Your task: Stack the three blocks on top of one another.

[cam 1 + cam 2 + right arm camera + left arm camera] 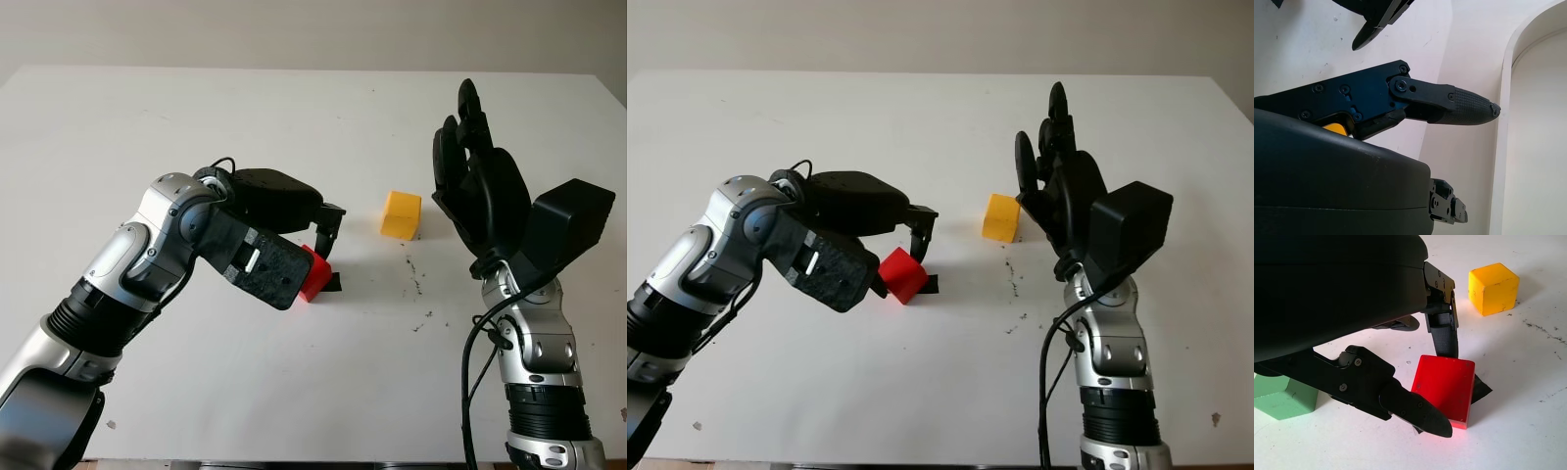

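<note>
No text, label, brand, number or sign can be read anywhere. The red block (1444, 387), the yellow block (1493, 288) and the green block (1284, 398) have plain faces. The black shells of the left hand (315, 239) and the right hand (477, 181) carry no lettering, and the table (294, 392) bears only dark scuffs.

A white table (294, 117), speckled with dark marks, stands against a plain pale wall (313, 29).
</note>
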{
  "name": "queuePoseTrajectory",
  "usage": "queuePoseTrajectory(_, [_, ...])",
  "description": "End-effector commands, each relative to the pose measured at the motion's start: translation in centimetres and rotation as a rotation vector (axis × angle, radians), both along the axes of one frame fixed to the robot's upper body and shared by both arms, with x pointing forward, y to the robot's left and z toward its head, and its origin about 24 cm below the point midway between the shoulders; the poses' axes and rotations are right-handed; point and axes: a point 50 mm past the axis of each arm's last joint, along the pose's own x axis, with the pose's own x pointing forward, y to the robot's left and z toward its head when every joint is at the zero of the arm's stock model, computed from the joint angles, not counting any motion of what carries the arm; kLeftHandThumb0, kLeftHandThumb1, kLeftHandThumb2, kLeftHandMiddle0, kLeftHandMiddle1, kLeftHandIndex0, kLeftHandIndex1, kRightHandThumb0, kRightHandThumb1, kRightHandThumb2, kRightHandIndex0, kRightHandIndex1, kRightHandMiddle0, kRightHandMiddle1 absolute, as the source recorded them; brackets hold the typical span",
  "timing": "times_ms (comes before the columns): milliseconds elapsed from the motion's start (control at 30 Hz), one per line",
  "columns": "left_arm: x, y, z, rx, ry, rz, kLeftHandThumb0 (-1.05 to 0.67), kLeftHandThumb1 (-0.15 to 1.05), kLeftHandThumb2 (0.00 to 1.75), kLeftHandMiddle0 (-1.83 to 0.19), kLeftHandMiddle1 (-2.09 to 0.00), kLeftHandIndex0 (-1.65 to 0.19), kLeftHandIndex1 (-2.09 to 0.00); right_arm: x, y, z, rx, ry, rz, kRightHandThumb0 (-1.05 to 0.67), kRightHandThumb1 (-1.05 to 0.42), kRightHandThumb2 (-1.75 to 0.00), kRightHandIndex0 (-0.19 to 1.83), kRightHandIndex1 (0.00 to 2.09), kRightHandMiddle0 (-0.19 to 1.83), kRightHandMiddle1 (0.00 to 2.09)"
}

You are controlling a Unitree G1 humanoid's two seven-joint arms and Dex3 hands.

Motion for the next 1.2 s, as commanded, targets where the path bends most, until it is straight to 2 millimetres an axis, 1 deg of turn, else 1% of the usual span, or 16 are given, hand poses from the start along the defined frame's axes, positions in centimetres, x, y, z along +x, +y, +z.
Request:
queuePoseTrajectory(0, [0.1,-0.3,0.3,0.005,-0.016,-0.003,-0.41,1.05,0.07,-0.27,-0.04,-0.22,-1.79,-0.2,0.1,0.3,0.004,-0.015,0.002,-0.70,-1.05,-0.60,-0.19,0.00,-0.19,0.00])
queuePoseTrajectory(33, [0.1,-0.3,0.3,0.007,-0.017,-0.002,-0.41,1.05,0.07,-0.27,-0.04,-0.22,-1.80,-0.2,0.1,0.3,0.004,-0.014,0.001,-0.71,-1.05,-0.60,-0.19,0.00,-0.19,0.00])
queuePoseTrajectory(167, [0.1,-0.3,0.0,0.019,-0.029,0.004,-0.44,1.05,0.06,-0.23,-0.04,-0.14,-1.65,-0.2,0.1,0.3,-0.004,-0.017,0.004,-0.70,-1.05,-0.61,-0.19,0.00,-0.19,0.00])
queuePoseTrajectory(200, [0.1,-0.4,0.0,0.028,-0.033,0.004,-0.47,1.05,0.07,-0.20,-0.03,-0.05,-1.51,-0.2,0.0,0.3,-0.003,-0.017,0.004,-0.70,-1.05,-0.61,-0.19,0.00,-0.19,0.00])
queuePoseTrajectory(233, [0.1,-0.4,0.0,0.042,-0.035,0.006,-0.48,1.05,0.08,-0.18,-0.04,-0.03,-1.33,-0.2,0.0,0.3,-0.003,-0.017,0.004,-0.70,-1.05,-0.61,-0.19,0.00,-0.19,0.00])
queuePoseTrajectory(267, [0.1,-0.4,0.0,0.050,-0.037,0.009,-0.50,1.05,0.09,-0.14,-0.04,-0.05,-1.08,-0.2,0.0,0.2,-0.002,-0.017,0.003,-0.70,-1.05,-0.61,-0.19,0.00,-0.19,0.00])
queuePoseTrajectory(300, [0.1,-0.4,0.0,0.054,-0.036,0.012,-0.52,1.05,0.08,-0.10,-0.04,-0.11,-0.70,-0.2,0.0,0.2,-0.002,-0.017,0.003,-0.70,-1.05,-0.61,-0.19,0.00,-0.19,0.00])
queuePoseTrajectory(333, [0.1,-0.4,0.0,0.053,-0.034,0.015,-0.53,1.05,0.08,-0.07,-0.05,-0.15,-0.48,-0.2,0.0,0.2,-0.001,-0.017,0.002,-0.70,-1.05,-0.61,-0.19,0.00,-0.19,0.00])
queuePoseTrajectory(400, [0.1,-0.4,0.0,0.051,-0.034,0.017,-0.56,1.05,0.08,-0.01,-0.04,-0.13,-0.22,-0.2,0.0,0.2,0.002,-0.016,0.001,-0.70,-1.05,-0.60,-0.19,0.00,-0.19,0.00])
queuePoseTrajectory(467, [0.1,-0.4,-0.1,0.042,-0.037,0.018,-0.57,1.05,0.08,0.02,-0.04,-0.11,-0.14,-0.2,0.1,0.3,-0.001,-0.016,-0.001,-0.71,-1.05,-0.60,-0.19,0.00,-0.19,0.00])
queuePoseTrajectory(533, [0.1,-0.4,-0.1,0.040,-0.038,0.020,-0.58,1.04,0.08,0.04,-0.03,-0.09,-0.11,-0.1,0.1,0.3,-0.005,-0.017,-0.002,-0.71,-1.05,-0.61,-0.19,0.00,-0.19,0.00])
queuePoseTrajectory(933, [0.0,-0.3,0.4,0.026,-0.019,0.017,-0.61,1.04,0.07,0.08,-0.04,-0.04,-0.06,0.0,0.1,0.3,0.006,-0.018,0.001,-0.72,-1.05,-0.58,-0.19,0.00,-0.19,0.00])
queuePoseTrajectory(1033, [-0.2,0.2,1.4,-0.017,0.011,0.013,-0.65,1.04,0.06,0.10,-0.04,-0.01,-0.04,0.1,0.0,0.3,0.006,-0.019,0.003,-0.71,-1.05,-0.58,-0.19,0.00,-0.19,0.00])
queuePoseTrajectory(1067, [-0.3,0.6,1.9,-0.047,0.023,0.014,-0.70,1.02,0.05,0.12,-0.03,0.02,-0.03,0.1,0.0,0.4,0.004,-0.021,0.003,-0.71,-1.05,-0.58,-0.19,0.00,-0.19,0.00])
queuePoseTrajectory(1167, [-0.3,1.3,3.0,-0.102,0.046,0.027,-0.77,1.01,0.05,0.15,-0.03,0.08,-0.02,0.1,0.0,0.4,0.002,-0.023,0.004,-0.72,-1.05,-0.58,-0.19,0.00,-0.19,0.00])
